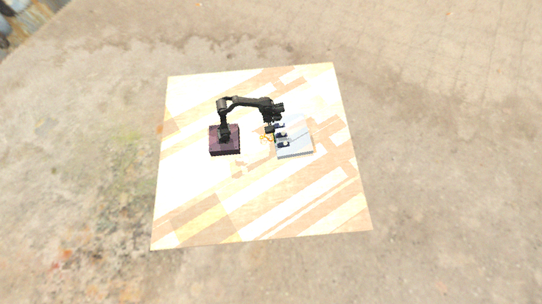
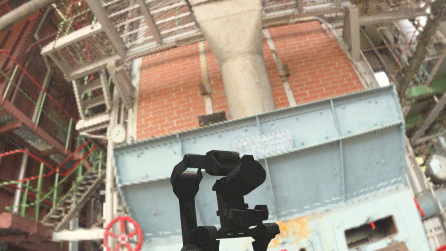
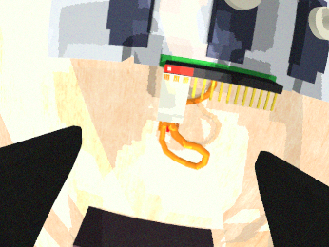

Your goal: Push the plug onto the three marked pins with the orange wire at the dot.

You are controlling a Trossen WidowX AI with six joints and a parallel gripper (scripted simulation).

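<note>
The pale plug lies square to the row of yellow pins in the wrist view. Its front end meets the red band and covers the three marked pins. The white dot is at the band's left end. The orange wire leaves the plug's rear on the dot side and loops behind it; a bit of red wire shows beside it. Whether a tiny gap remains at the front cannot be told. My gripper is open and empty, its fingers wide apart behind and to either side of the plug. The uncovered pins look straight.
The light grey holder carries dark blue servo blocks. A green strip with a black header runs along its near edge. The arm's purple base stands on the patterned table. The exterior view shows the arm, not the plug.
</note>
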